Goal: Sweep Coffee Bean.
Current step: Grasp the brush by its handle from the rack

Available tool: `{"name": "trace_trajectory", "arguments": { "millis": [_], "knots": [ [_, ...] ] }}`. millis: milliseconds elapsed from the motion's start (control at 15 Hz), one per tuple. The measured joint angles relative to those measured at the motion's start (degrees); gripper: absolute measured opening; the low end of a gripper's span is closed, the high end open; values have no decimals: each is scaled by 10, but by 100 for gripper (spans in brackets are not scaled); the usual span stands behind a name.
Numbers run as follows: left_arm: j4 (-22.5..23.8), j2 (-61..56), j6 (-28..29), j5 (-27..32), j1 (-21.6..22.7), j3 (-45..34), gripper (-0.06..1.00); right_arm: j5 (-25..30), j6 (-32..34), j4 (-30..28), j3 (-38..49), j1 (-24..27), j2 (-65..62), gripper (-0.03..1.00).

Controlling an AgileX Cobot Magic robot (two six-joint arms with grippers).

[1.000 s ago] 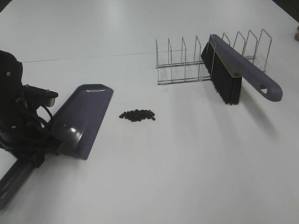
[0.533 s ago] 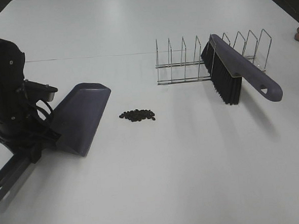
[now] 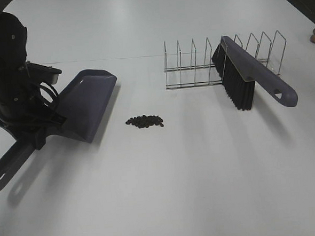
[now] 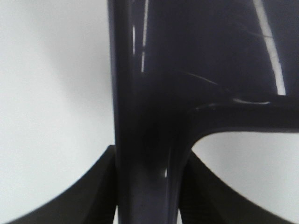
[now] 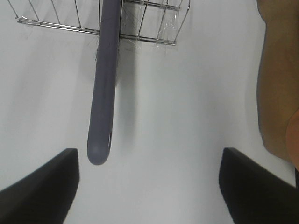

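Exterior high view: the left gripper [image 3: 33,137], clamped on the dustpan [image 3: 87,106] by its handle, has the coffee bean [image 3: 145,121] cluster near at three o'clock.

No readable text, no labels, brands, numbers or signs legible in any view
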State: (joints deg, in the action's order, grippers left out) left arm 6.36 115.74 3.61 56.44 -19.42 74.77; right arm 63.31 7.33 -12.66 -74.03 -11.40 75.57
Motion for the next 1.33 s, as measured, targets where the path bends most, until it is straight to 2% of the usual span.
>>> {"name": "trace_trajectory", "arguments": {
  "millis": [200,400,600,933,1000,1133,1333],
  "knots": [
    [0,0,-1,2,0,1,33,6,-16,0,-92,0,104,72],
    [0,0,-2,2,0,1,33,23,-47,0,-152,0,171,67],
    [0,0,-2,2,0,1,33,37,-94,17,-220,0,252,66],
    [0,0,-2,2,0,1,33,52,-140,104,-313,14,377,65],
    [0,0,-2,2,0,1,33,53,-148,157,-333,40,411,65],
    [0,0,-2,2,0,1,33,56,-169,222,-352,74,442,65],
    [0,0,-2,2,0,1,33,58,-183,231,-356,81,471,65]
  ]
}}
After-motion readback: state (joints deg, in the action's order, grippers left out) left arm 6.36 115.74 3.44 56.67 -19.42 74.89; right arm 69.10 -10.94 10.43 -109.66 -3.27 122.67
